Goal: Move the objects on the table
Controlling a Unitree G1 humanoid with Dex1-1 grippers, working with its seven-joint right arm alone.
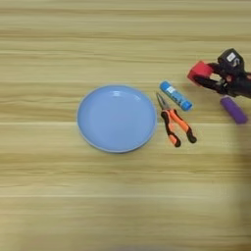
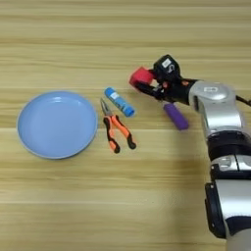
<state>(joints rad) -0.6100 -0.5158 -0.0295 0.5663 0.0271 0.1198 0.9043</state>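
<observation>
My right gripper (image 2: 145, 81) reaches in from the right with its two black fingers shut on the small red cube (image 2: 141, 76), also seen as the red cube (image 1: 199, 71). Whether the cube rests on the table or is lifted I cannot tell. Just right of and below the fingers lies the purple block (image 2: 175, 115). The blue glue stick (image 2: 119, 102) lies slanted left of the cube. The light-blue plate (image 2: 57, 124) sits at the left with nothing on it.
Orange-and-black pliers (image 2: 117, 130) lie between the plate and the purple block, just below the glue stick. My silver forearm (image 2: 220, 117) runs down the right side of the wooden table (image 2: 125, 206).
</observation>
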